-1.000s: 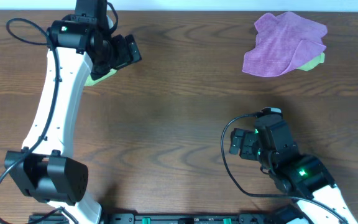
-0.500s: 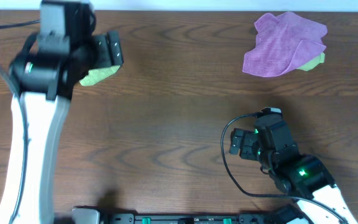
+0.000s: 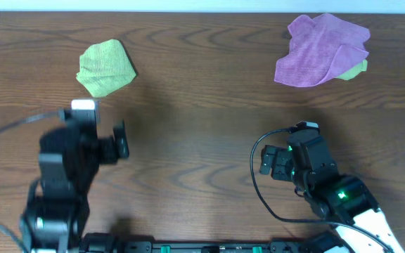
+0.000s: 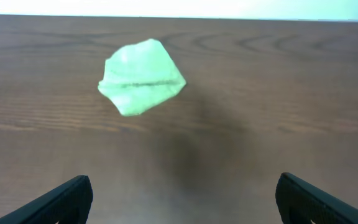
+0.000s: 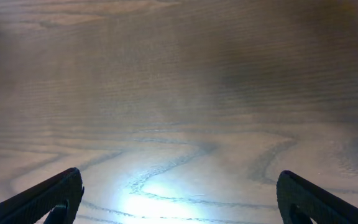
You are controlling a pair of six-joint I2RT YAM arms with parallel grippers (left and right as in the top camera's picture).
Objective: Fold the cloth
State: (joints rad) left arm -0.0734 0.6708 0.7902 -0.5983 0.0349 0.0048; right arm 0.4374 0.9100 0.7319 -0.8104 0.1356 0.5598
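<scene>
The dark wooden table (image 3: 202, 112) carries a folded green cloth (image 3: 105, 67) and, well apart, a crumpled purple cloth (image 3: 320, 49).

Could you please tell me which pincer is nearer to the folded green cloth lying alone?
Left. The left pincer is drawing back from the folded green cloth, not touching; the right pincer is far off across the table, to its right.

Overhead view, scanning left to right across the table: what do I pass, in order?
First the folded green cloth, then the right gripper, then the purple cloth.
</scene>
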